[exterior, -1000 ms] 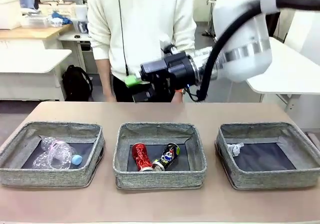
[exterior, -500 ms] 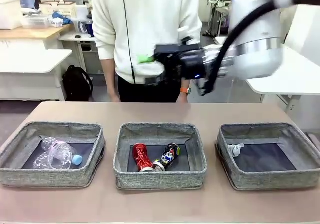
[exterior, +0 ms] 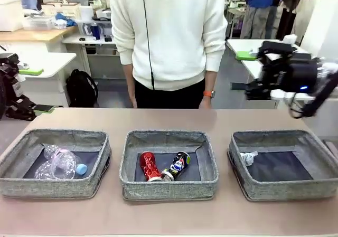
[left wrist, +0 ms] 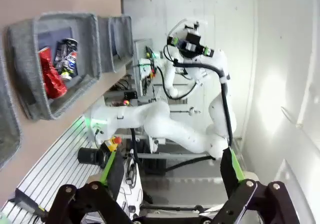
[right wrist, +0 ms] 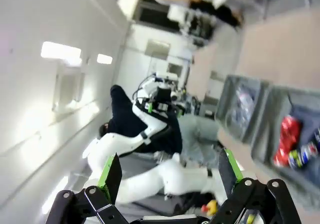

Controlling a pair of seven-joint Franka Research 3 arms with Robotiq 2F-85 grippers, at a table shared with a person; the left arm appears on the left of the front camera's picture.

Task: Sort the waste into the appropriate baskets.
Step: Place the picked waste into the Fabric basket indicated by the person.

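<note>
A brown table (exterior: 169, 118) stands in a bright workroom with white desks behind, and a person in a cream sweater stands at its far edge. On it sit three grey woven baskets with dark flat bottoms. The right gripper (exterior: 240, 70) hangs in the air at the right, its green-padded fingers spread apart and holding nothing. Below it and a little toward the robot lies the right basket (exterior: 317, 184), a crumpled white paper wad (exterior: 247, 157) in its corner. Farther to the gripper's left, the middle basket (exterior: 169, 187) holds a crushed red can (exterior: 149, 166) touching a crushed dark can (exterior: 178, 163). Well apart, the left basket (exterior: 53, 187) holds clear plastic bottles (exterior: 58, 162), one blue-capped. The left gripper (left wrist: 170, 171) is raised, fingers apart, empty.
</note>
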